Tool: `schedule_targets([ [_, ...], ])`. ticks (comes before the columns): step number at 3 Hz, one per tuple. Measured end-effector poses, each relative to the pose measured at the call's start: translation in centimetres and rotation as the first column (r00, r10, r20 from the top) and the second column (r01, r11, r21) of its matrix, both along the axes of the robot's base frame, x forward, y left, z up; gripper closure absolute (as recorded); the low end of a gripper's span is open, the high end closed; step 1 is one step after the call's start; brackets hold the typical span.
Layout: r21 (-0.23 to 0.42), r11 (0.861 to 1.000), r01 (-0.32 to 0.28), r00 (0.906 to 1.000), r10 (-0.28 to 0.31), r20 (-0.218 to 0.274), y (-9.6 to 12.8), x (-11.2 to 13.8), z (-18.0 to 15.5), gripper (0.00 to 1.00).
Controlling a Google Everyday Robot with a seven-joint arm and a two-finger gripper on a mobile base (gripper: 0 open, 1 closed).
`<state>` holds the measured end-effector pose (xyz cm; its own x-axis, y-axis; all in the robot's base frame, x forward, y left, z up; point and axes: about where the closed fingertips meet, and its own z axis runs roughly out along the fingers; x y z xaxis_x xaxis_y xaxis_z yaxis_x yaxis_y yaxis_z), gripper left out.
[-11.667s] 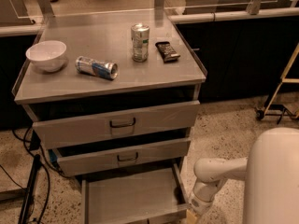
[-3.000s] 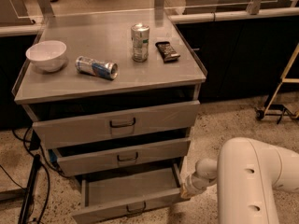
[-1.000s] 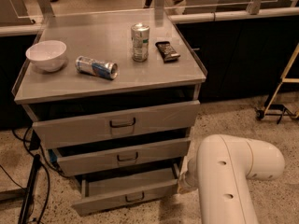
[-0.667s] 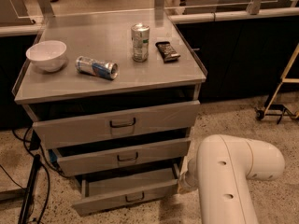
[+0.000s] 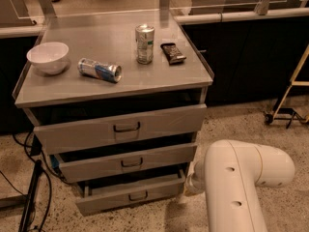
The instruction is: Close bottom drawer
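Cart: grey metal, three drawers in its front, flat top carrying four small things; it stands on a speckled floor.
Arm: thick and white, fills the lower right corner and bends in toward the cart's lower right side.
Top drawer: tallest front, dark pull at centre, standing out a little from the frame with a dark gap above it.
Middle drawer: medium front, also out a little, just under the top one.
Bottom drawer: lowest and slimmest front, small dark pull at centre; it is partly out of the cart, with a shadowed strip of its inside showing behind the panel.
Gripper: at the arm's end, right by the bottom drawer's right end, mostly hidden by the arm; open or closed, I cannot tell.
Bowl: white, on the left of the top.
Lying can: on its side, just right of the bowl.
Upright can: toward the back right.
Dark packet: flat, just right of the upright can.
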<state>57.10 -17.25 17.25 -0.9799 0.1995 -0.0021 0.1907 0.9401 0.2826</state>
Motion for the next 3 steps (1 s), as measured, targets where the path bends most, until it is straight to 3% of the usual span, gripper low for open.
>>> schedule_targets([
  [1,0.014,0.996,0.083,0.9956,-0.083,0.043,-0.68,3.92,1.2,1.0],
  [3,0.015,0.994,0.105,0.993,-0.106,0.052,-0.39,4.83,1.18,1.0],
])
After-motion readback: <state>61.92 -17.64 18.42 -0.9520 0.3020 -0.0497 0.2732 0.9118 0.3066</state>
